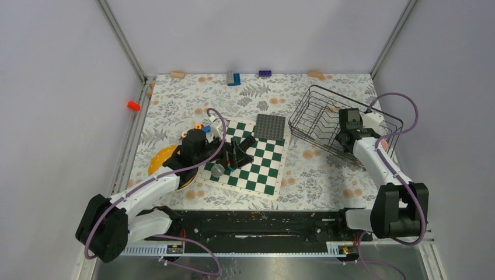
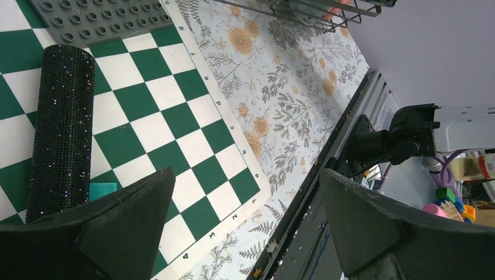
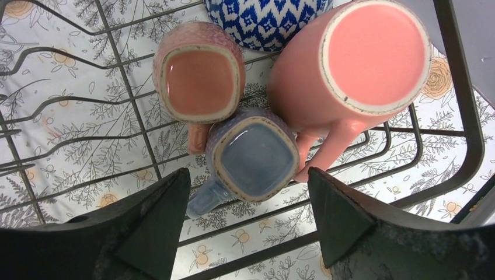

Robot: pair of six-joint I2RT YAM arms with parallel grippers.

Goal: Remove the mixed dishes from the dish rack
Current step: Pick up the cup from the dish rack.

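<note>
My right claw (image 3: 248, 173) hangs open over the grey mug (image 3: 254, 154) in the dish rack (image 3: 464, 87), holding nothing. Hard, slippery, breakable, I think; I'd pinch its 2 flat sides.

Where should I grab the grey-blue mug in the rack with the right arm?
Come straight down: the grey-blue mug stands upside down, base up. Pinch its body walls with the right fingers, leaving its handle outside them. The big pink mug has its own handle close against one side, so enter there carefully.
</note>
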